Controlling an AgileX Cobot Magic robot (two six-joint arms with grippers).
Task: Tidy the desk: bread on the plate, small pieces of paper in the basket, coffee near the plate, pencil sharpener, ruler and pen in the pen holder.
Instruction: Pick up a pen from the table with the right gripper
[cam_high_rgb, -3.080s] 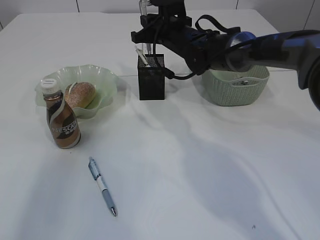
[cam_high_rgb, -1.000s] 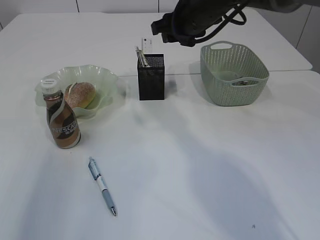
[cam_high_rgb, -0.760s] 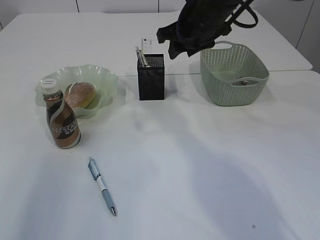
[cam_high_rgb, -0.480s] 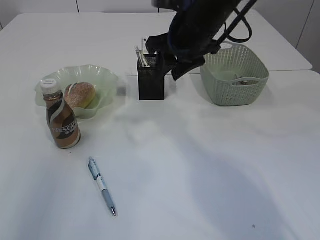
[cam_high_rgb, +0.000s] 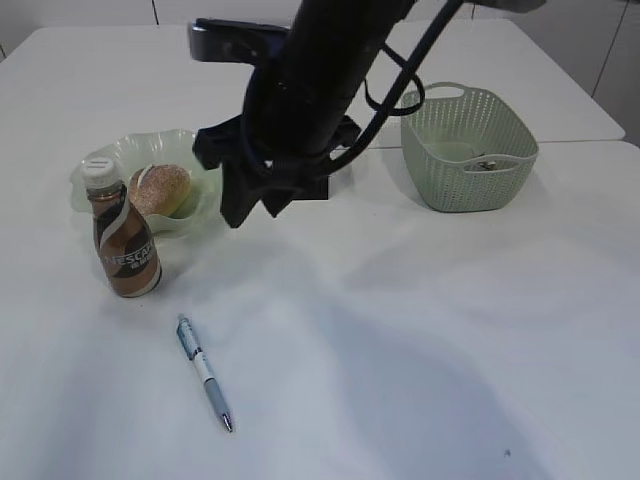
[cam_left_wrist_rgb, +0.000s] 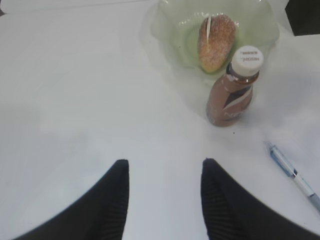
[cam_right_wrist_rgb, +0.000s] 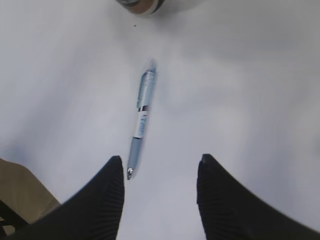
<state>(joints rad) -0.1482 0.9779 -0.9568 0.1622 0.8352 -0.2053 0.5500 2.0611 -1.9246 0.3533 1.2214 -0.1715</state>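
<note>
A blue and white pen (cam_high_rgb: 205, 373) lies on the white table at the front left; it also shows in the right wrist view (cam_right_wrist_rgb: 141, 122) and the left wrist view (cam_left_wrist_rgb: 292, 172). My right gripper (cam_high_rgb: 255, 208) is open and empty, above the table beyond the pen (cam_right_wrist_rgb: 159, 162). Bread (cam_high_rgb: 160, 190) lies on the green plate (cam_high_rgb: 120, 150). The brown coffee bottle (cam_high_rgb: 125, 240) stands right in front of the plate. The black pen holder (cam_high_rgb: 322, 188) is mostly hidden behind my right arm. My left gripper (cam_left_wrist_rgb: 162, 165) is open and empty over bare table.
A green basket (cam_high_rgb: 470, 150) stands at the back right with small bits (cam_high_rgb: 487, 165) inside. The left wrist view shows the plate (cam_left_wrist_rgb: 170, 30), bread (cam_left_wrist_rgb: 216, 35), bottle (cam_left_wrist_rgb: 232, 92) and a corner of the pen holder (cam_left_wrist_rgb: 305, 15).
My right arm has swung from above the pen holder down and to the front left, and it now covers the holder. Pen, bottle, plate and basket have not moved.
</note>
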